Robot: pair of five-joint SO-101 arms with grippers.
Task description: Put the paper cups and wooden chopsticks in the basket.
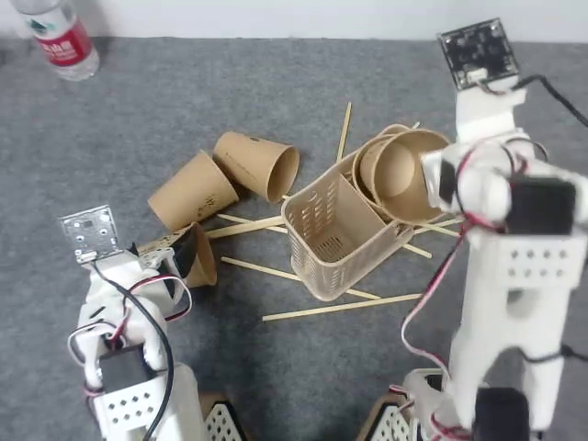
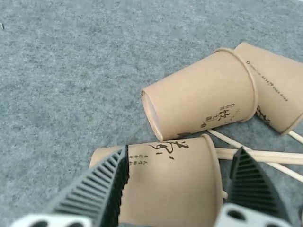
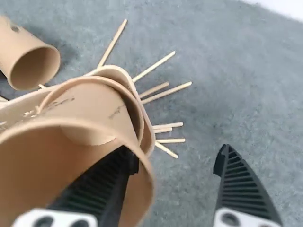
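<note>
Left tool, spread wide, straddles a brown paper cup lying sideways.

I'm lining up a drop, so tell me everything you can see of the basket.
The basket is a cream, plastic-looking rectangular tub with slotted lattice walls. It sits upright on the grey mat at mid-table. Nested paper cups sit inside it at its right end, and chopsticks run beside it and seemingly under it. I can't tell what else it holds.
</note>
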